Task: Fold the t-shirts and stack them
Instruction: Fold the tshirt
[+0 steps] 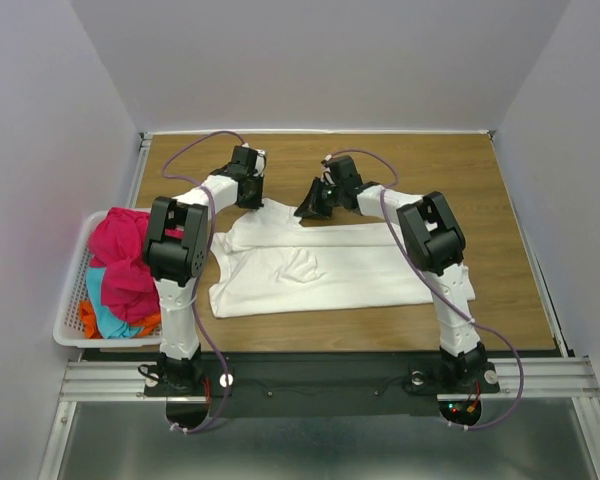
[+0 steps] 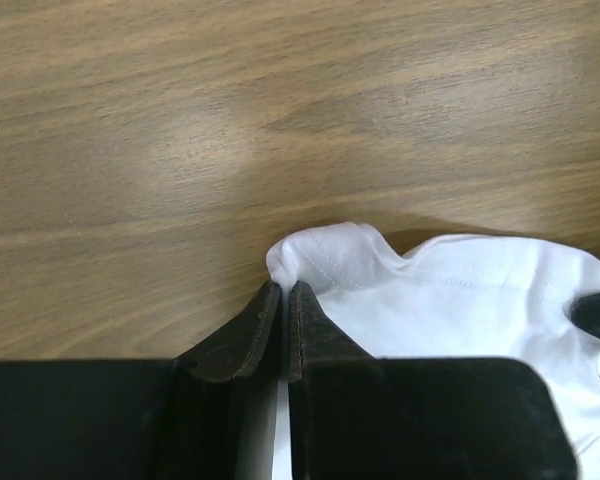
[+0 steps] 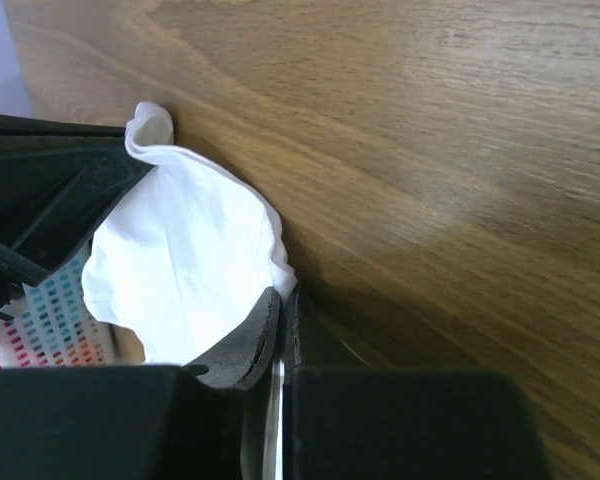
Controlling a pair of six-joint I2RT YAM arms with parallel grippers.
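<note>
The large white cloth t-shirt (image 1: 310, 268) lies spread and wrinkled across the middle of the brown wooden table (image 1: 480, 180), with a long folded band along its far side. At that far edge the left gripper (image 2: 283, 288) and the right gripper (image 3: 283, 298) each clench a puckered bit of hem.

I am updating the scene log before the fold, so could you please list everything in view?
white t-shirt: one, white, spread mid-table, far edge pinched by both grippers
pink t-shirt: one, magenta-pink, heaped on top in the basket
cyan t-shirt: one, cyan, in the basket beneath the pink
orange t-shirt: one, orange, low in the basket
basket: one, white lattice, table's left edge
table: one, brown wood
left gripper: one, black, shut on the white t-shirt
right gripper: one, black, shut on the white t-shirt
</note>
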